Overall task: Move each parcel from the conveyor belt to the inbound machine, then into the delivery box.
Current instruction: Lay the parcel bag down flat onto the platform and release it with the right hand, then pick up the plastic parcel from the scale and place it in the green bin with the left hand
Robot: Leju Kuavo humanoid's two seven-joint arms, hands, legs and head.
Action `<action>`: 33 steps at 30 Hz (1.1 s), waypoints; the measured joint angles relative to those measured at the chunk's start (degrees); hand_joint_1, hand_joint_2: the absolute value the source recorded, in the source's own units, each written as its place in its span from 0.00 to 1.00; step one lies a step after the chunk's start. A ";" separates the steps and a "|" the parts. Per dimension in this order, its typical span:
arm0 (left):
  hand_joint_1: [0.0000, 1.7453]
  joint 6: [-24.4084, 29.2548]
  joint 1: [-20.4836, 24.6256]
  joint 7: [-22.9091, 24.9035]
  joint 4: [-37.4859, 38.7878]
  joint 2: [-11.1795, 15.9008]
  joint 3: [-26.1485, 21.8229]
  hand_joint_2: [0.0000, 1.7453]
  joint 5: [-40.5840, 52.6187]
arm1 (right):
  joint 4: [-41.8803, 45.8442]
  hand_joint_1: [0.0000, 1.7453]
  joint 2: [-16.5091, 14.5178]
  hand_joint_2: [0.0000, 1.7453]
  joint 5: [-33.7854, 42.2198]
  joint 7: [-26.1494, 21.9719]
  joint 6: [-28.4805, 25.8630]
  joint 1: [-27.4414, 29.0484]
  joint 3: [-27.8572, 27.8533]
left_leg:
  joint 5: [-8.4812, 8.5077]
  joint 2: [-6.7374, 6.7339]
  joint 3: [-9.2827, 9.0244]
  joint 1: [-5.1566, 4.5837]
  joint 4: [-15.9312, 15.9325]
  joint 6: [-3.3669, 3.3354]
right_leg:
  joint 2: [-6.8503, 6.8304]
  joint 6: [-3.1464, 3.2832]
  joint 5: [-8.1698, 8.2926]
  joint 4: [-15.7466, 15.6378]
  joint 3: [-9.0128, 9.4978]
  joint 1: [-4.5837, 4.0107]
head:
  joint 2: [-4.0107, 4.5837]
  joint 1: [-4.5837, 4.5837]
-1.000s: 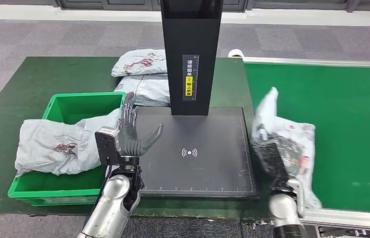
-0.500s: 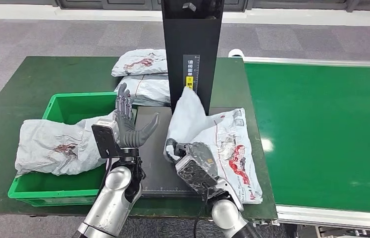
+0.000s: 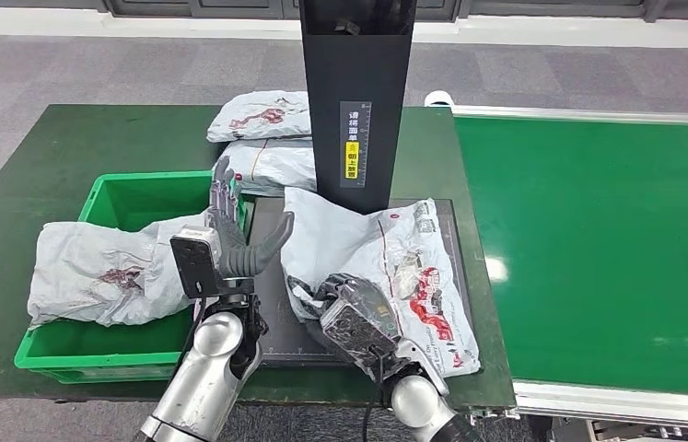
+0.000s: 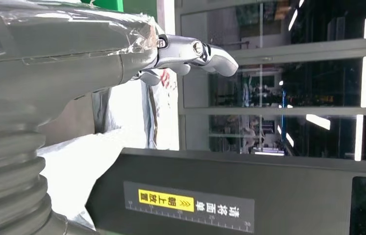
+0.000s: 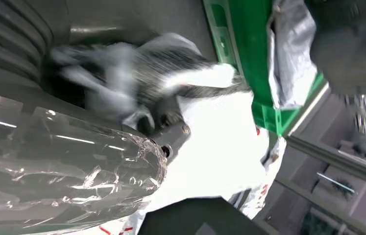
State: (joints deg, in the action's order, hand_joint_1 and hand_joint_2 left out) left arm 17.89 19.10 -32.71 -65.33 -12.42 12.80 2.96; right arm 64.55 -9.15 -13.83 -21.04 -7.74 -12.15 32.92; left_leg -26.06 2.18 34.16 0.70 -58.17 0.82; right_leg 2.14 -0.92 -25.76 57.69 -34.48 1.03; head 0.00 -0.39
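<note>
A grey-white parcel (image 3: pixel 400 262) with red print lies across the black plate (image 3: pixel 271 318) of the inbound machine, its far corner against the black column (image 3: pixel 356 101). My right hand (image 3: pixel 351 313) is letting go of the parcel's near left edge; in the right wrist view the hand (image 5: pixel 166 132) is blurred against the white parcel (image 5: pixel 220 152). My left hand (image 3: pixel 234 241) stands upright and open at the plate's left edge, beside the green delivery box (image 3: pixel 142 184). The left wrist view has its fingers (image 4: pixel 195 51) stretched out with nothing in them. Another parcel (image 3: pixel 105 272) rests in the box.
Two more parcels (image 3: pixel 260 115) (image 3: pixel 271 166) lie on the green table behind the box. The green conveyor belt (image 3: pixel 598 249) runs along the right, with its metal rail (image 3: pixel 616 405) at the front edge. The column (image 4: pixel 190 205) stands close to my left hand.
My right hand has carried the parcel leftward from the belt's edge onto the machine plate, where it now lies flatter. My left hand has stayed nearly still.
</note>
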 joint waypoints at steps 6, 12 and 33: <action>0.00 -0.03 -0.86 -0.06 -1.02 0.26 0.10 1.00 0.83 | 0.00 0.00 0.41 0.00 4.14 -2.21 0.89 0.13 -2.34 | -0.01 -0.01 0.00 0.00 0.00 0.00 | 0.01 0.00 0.00 0.00 -0.02 0.00 | 0.00 0.00; 0.00 -1.93 -0.98 -0.80 -1.00 0.40 1.47 1.00 2.91 | 0.75 0.00 0.52 0.00 15.27 -6.52 5.81 0.74 -5.27 | 0.00 -0.01 0.00 0.00 0.00 0.00 | 0.01 0.00 0.00 0.00 -0.03 0.00 | 0.00 0.00; 0.00 -4.38 -0.96 -1.01 -0.01 0.53 4.04 1.00 5.61 | 1.60 0.00 0.45 0.00 28.29 -8.84 13.38 1.24 -9.85 | 0.00 0.00 0.01 -0.01 -0.01 0.00 | 0.00 0.00 0.00 0.00 -0.03 0.01 | 0.00 0.00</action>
State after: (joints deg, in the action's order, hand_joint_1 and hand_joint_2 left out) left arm 13.51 18.14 -33.71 -65.34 -11.88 16.84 8.56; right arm 66.15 -8.70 14.46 -29.88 5.64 -10.91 23.07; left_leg -26.06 2.18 34.17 0.70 -58.17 0.82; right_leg 2.14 -0.92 -25.76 57.69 -34.51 1.04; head 0.00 -0.39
